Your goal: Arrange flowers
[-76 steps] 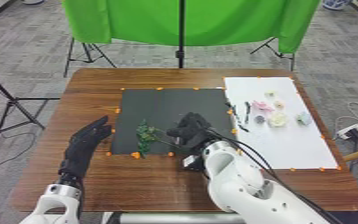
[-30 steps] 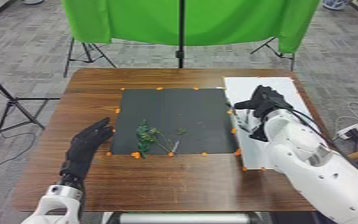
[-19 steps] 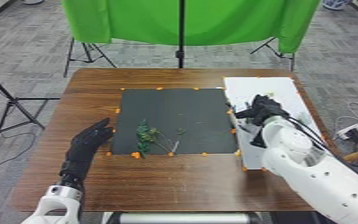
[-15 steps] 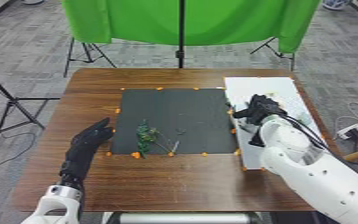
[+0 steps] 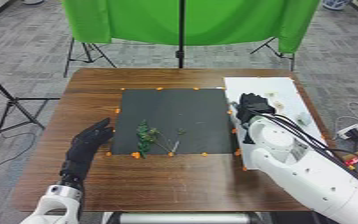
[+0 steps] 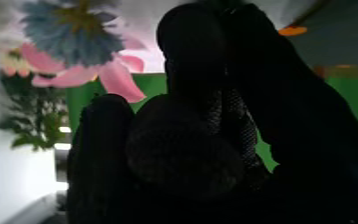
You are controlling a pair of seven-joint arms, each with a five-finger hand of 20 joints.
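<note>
Right hand (image 5: pixel 254 103) shifted rightward, over white board (image 5: pixel 262 85) — its grip I cannot tell — left hand (image 5: pixel 92 136), fingers straight

I'd call this a robotics lab: at the head view's bottom edge my white arms (image 5: pixel 285 172) reach over a table (image 5: pixel 158 182), where orange marks (image 5: pixel 135 155) edge a dark sheet (image 5: pixel 171 112) and a white one (image 5: pixel 260 86). Around me I see grey carpet (image 5: pixel 33 60), black tripods (image 5: pixel 13 101) at left and upper centre, a green cloth (image 5: pixel 122 25) hung along the top, and loose cables (image 5: pixel 357 112) at the right edge.
</note>
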